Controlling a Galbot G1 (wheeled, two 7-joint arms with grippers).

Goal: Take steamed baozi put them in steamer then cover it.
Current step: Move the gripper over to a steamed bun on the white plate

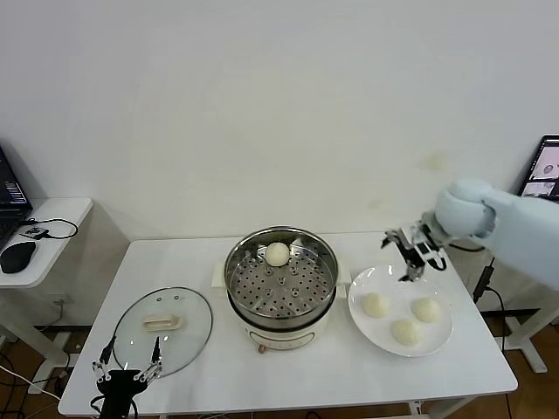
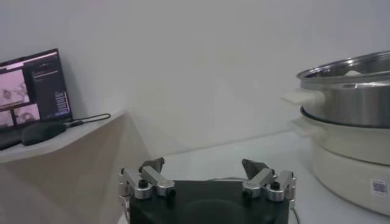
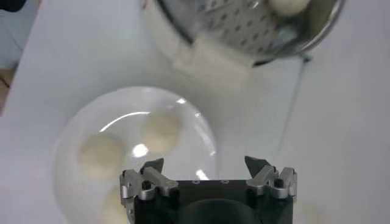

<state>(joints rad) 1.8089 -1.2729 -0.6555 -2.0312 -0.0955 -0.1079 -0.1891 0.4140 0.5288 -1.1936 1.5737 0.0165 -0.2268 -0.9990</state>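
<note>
Currently one steamed baozi (image 1: 277,254) sits on the perforated tray inside the steamer (image 1: 280,281), toward its back wall; steamer stands mid-table, uncovered. Three more baozi lie on the white plate (image 1: 442,334) just beside the steamer, toward the table's right edge: one (image 1: 376,305) nearest the steamer, one (image 1: 426,309) on the plate's far-right side, one (image 1: 405,332) toward the front rim. Right gripper (image 1: 414,249) hangs above the plate's back rim, fingers spread, holding nothing; its wrist view looks straight down on the plate (image 3: 67,146) and the buns (image 3: 161,130), with the steamer's edge (image 3: 183,36) and the bun in it (image 3: 287,5) farther off. The cover (image 1: 163,330) lies flat on the table near the front-left corner, handle up, well apart from the steamer. Left gripper (image 1: 129,360) sits low at the table's front edge, just at the cover's near rim, fingers spread, empty. A side desk (image 1: 52,253) left of the table (image 1: 349,375) carries a mouse (image 1: 17,256) and a laptop (image 1: 10,196).
</note>
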